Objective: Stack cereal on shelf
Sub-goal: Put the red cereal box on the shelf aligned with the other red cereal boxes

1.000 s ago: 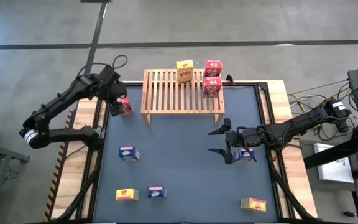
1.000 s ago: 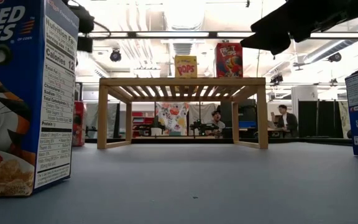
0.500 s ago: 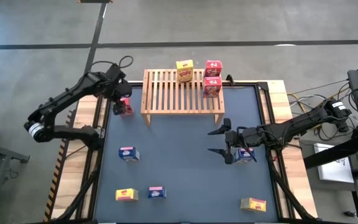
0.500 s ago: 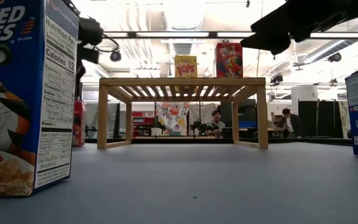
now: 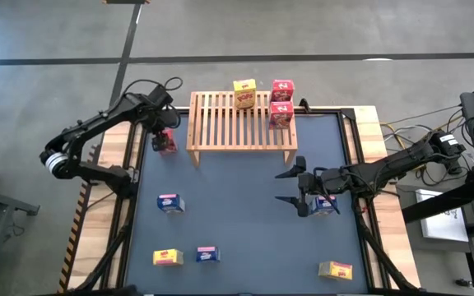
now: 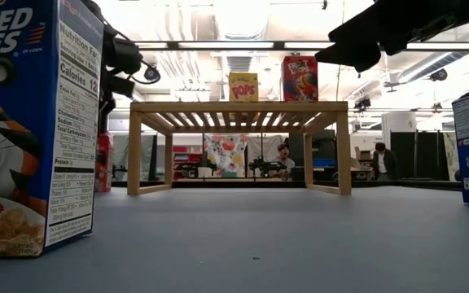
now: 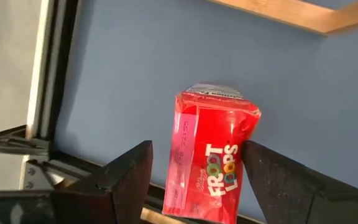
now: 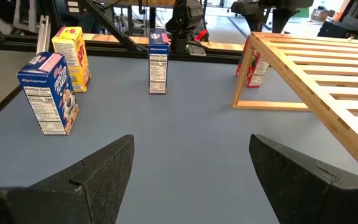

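The wooden slatted shelf [image 5: 241, 123] stands at the far middle of the table. It holds a yellow box [image 5: 244, 93] and two red boxes [image 5: 282, 89] [image 5: 281, 113]. A third red box [image 5: 165, 141] stands on the table just left of the shelf. My left gripper [image 7: 194, 149] is open above this box [image 7: 213, 158], pointing down, with one finger on each side of it. My right gripper [image 5: 289, 187] is open and empty over the table right of centre, and also shows in the right wrist view [image 8: 191, 162]. My left gripper is open around the red box on the table. One finger [image 7: 253, 162] lies close to the box's side [image 7: 244, 134], and I cannot tell whether it touches. The other finger [image 7: 138, 165] stands clear of the box.
Loose boxes stand on the table: blue [image 5: 169, 203], yellow [image 5: 167, 257] and blue [image 5: 207, 254] at the near left, blue [image 5: 326, 204] under my right arm, yellow [image 5: 336, 270] at the near right. A blue box [image 6: 31, 122] fills the low view's left.
My left gripper has moved down and now stands over the red box. The box has stayed where it was.
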